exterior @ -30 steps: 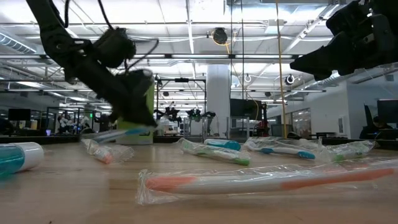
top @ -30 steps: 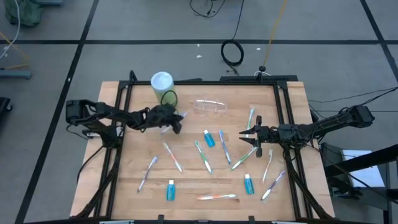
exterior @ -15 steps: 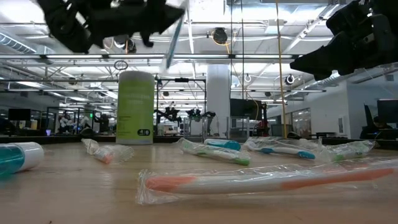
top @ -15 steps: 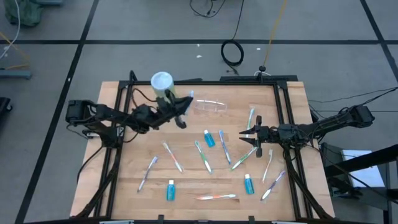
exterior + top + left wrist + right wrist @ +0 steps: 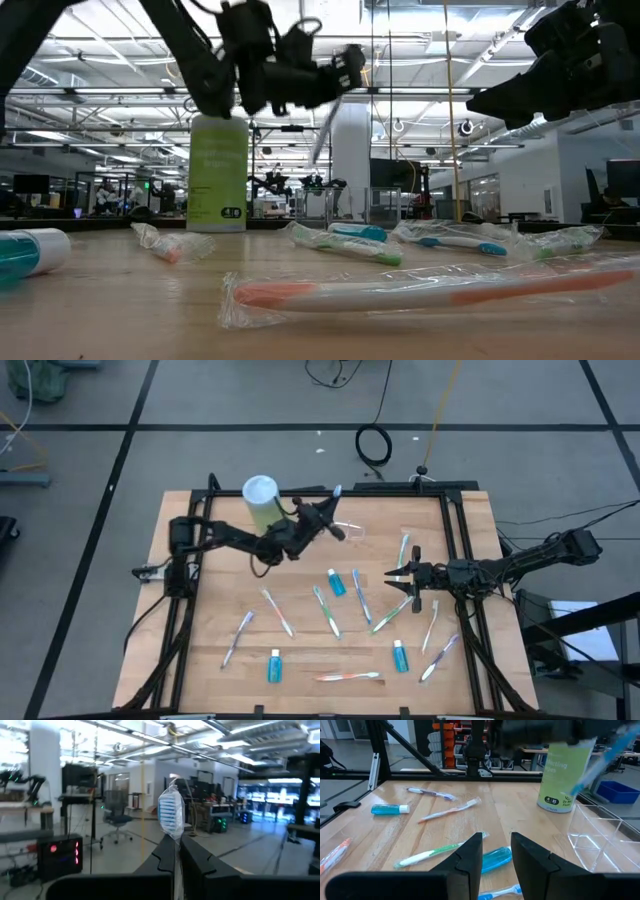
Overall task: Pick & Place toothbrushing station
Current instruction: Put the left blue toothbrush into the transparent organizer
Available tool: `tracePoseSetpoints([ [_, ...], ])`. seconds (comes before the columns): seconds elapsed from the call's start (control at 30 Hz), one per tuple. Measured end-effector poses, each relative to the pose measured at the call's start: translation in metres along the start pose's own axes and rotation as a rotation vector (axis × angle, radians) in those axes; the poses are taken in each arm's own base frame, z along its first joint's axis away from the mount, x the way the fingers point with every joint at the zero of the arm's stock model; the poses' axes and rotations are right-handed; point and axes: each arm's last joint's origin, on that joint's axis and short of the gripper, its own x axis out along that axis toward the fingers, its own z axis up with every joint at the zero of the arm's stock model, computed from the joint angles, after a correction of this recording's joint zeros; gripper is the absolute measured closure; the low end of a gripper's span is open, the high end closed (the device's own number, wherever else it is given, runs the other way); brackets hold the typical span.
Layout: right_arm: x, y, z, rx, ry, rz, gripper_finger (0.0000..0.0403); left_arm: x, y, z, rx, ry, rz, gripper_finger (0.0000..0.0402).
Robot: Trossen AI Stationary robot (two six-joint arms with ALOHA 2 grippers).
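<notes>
**Q:** Blue-bristled wrapped toothbrush, where have you got it right now?

**A:** You've got it pinched in the left gripper, fingers clamped on the handle and the brush head poking out past the tips. It's up in the air near the far edge of the table, just beside the clear plastic container. My guess is you're carrying it high so it clears everything lying flat and can drop into that container.

**Q:** What's around it?

**A:** The green canister with the white lid stands right next to your arm on the far left, so watch the elbow there. The other wrapped toothbrushes are scattered flat across the middle and near side, e.g. the green one and the orange one up front. Three small blue tubes too, one mid-table and two on the near side.

**Q:** And the other arm?

**A:** Right gripper is hovering over the right side with its fingers spread apart, holding nothing. It's well apart from the container, so it's not in your way.
</notes>
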Motion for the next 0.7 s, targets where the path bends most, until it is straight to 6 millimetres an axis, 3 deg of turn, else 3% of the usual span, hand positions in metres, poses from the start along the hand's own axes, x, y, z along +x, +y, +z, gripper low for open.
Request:
tracePoseSetpoints([
  [0.13, 0.0, 0.0, 0.0, -0.008, 0.0, 0.0, 0.0307, 0.006, 0.006, -0.027, 0.012, 0.024, -0.014, 0.0384],
  [0.3, 0.0, 0.0, 0.0, -0.008, 0.0, 0.0, 0.0307, 0.011, 0.019, -0.044, 0.013, 0.05, 0.029, 0.0382],
  [0.4, 0.0, 0.0, 0.0, -0.008, 0.0, 0.0, 0.0308, 0.014, 0.024, -0.043, -0.007, 0.037, 0.031, 0.0392],
  [0.53, 0.0, 0.0, 0.0, -0.008, 0.0, 0.0, 0.0307, 0.016, 0.024, -0.026, -0.058, -0.059, -0.037, 0.0396],
  [0.7, 0.0, 0.0, 0.0, -0.011, 0.0, 0.0, 0.0307, 0.015, 0.025, -0.018, 0.038, -0.125, 0.026, 0.0376],
])
